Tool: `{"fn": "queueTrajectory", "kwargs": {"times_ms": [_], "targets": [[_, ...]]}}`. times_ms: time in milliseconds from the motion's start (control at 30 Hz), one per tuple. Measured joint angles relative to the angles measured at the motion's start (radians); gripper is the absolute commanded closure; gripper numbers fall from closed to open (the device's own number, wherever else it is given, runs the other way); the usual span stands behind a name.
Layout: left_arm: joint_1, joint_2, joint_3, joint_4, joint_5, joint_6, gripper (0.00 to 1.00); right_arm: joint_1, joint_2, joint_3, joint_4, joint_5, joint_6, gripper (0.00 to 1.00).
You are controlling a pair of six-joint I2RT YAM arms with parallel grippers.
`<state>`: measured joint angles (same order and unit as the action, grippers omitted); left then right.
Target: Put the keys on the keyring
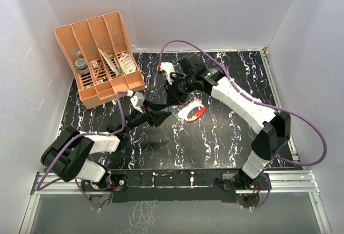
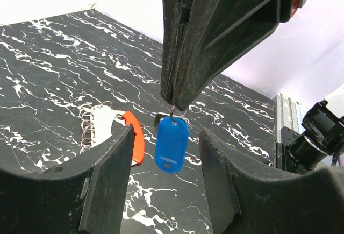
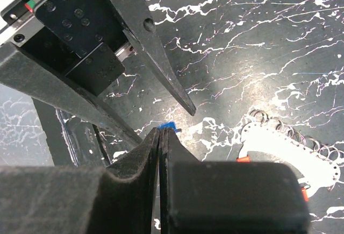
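1. A black table (image 1: 215,148) with white marble-like veins fills the middle of the scene.
2. An orange plastic rack (image 1: 110,91) with four upright slots stands on the table's far left corner, leaning back toward the wall.
3. A dark round container (image 1: 81,64) with a grey top sits in the rack's leftmost slot.
4. Slim white items (image 1: 107,61) lie in a middle slot; what they are is unclear.
5. A white packet (image 1: 127,62) with print lies in the rightmost slot.
6. Plain white walls (image 1: 215,8) close in the table on three sides.
7. A silver metal rail (image 1: 177,183) runs along the table's near edge.
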<state>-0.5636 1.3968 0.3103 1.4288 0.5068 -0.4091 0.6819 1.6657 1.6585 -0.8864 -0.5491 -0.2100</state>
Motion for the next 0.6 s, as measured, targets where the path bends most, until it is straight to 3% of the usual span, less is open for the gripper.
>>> {"fn": "queueTrajectory", "kwargs": {"times_ms": [333, 600], "targets": [[0.002, 0.042, 0.016, 0.038, 0.0, -0.023, 0.51, 0.005, 0.0, 0.0, 0.0, -0.006, -0.001, 1.0], [0.004, 0.042, 0.034, 0.051, 0.0, -0.027, 0.6, 0.006, 0.0, 0.0, 0.0, -0.007, -0.001, 1.0]]}}
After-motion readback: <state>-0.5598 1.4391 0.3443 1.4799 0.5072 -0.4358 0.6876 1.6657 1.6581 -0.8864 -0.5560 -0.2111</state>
